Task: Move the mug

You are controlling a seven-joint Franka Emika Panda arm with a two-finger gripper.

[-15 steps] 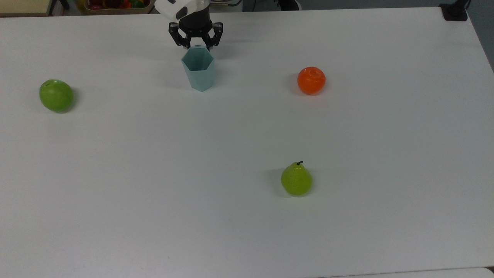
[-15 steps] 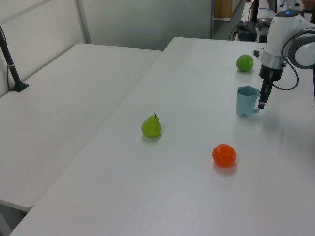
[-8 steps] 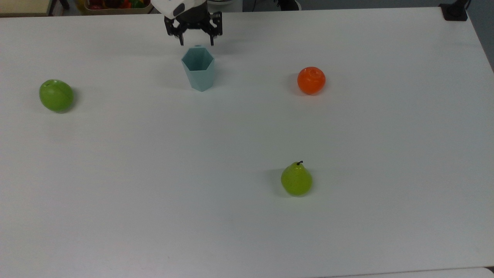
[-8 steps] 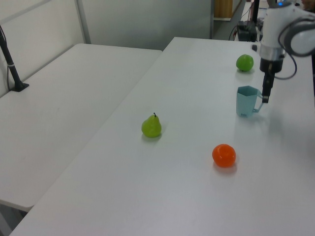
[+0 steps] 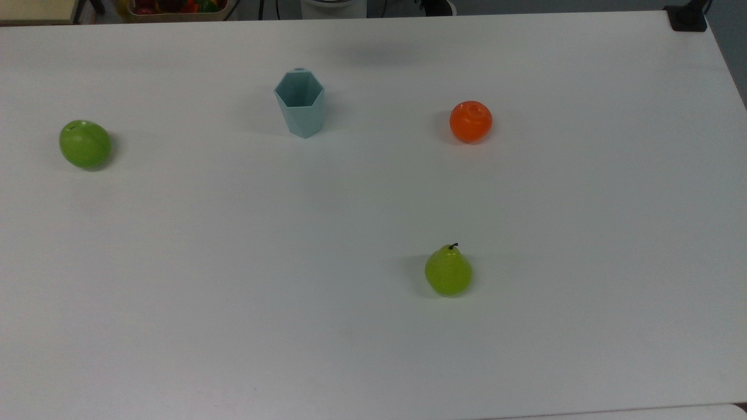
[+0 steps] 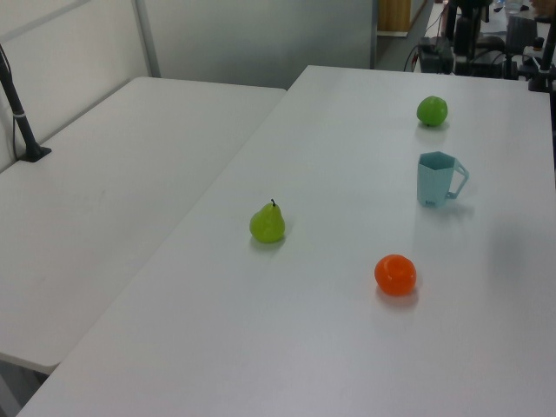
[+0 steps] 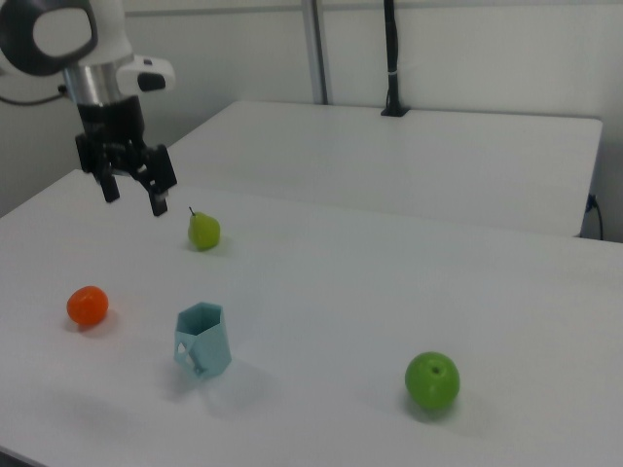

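Mug: pale teal faceted plastic mug (image 5: 300, 103) stands upright, upper centre of the top view, on the white table (image 5: 373, 350).
Pincer: black two-finger pincer (image 7: 133, 197), fingers apart and empty, raised at upper left of the right view.
Fruit: green apple (image 5: 85, 144), orange (image 5: 470, 121), pear (image 5: 448, 272), all well apart.

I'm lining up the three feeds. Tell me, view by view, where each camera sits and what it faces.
Top view: high above, tilted down on the white table.
Left view: raised, off the orange plastic fruit's end, looking along the table.
Right view: raised, off the green plastic apple's end; shows the arm with its open claw lifted.
All three share the pale teal faceted plastic mug, standing upright.
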